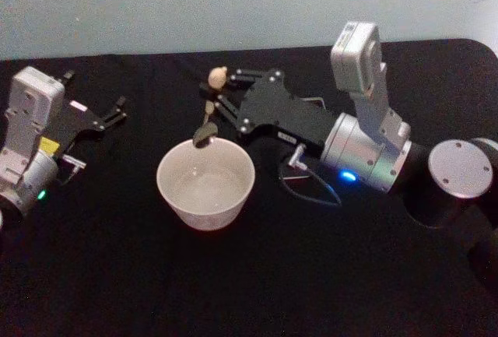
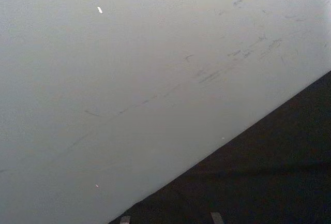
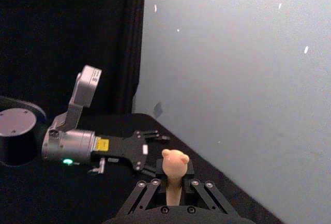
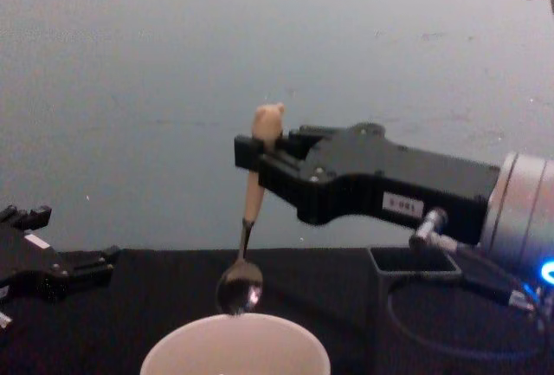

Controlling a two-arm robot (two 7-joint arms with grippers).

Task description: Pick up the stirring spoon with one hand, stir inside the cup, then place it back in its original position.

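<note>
Above the cup (image 4: 235, 346), right tool (image 4: 257, 155) grips stirring spoon (image 4: 252, 195); left tool (image 1: 118, 113) parked.

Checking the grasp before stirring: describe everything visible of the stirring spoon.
The stirring spoon has a pale beige handle topped by a bear-head knob and a shiny metal-looking bowl. It hangs nearly upright, bowl down, clamped just under the knob by the right gripper, its bowl just above the cup.

Open table (image 1: 233, 290) around cup (image 1: 205, 184); stirring spoon (image 4: 253, 186) above rim
</note>
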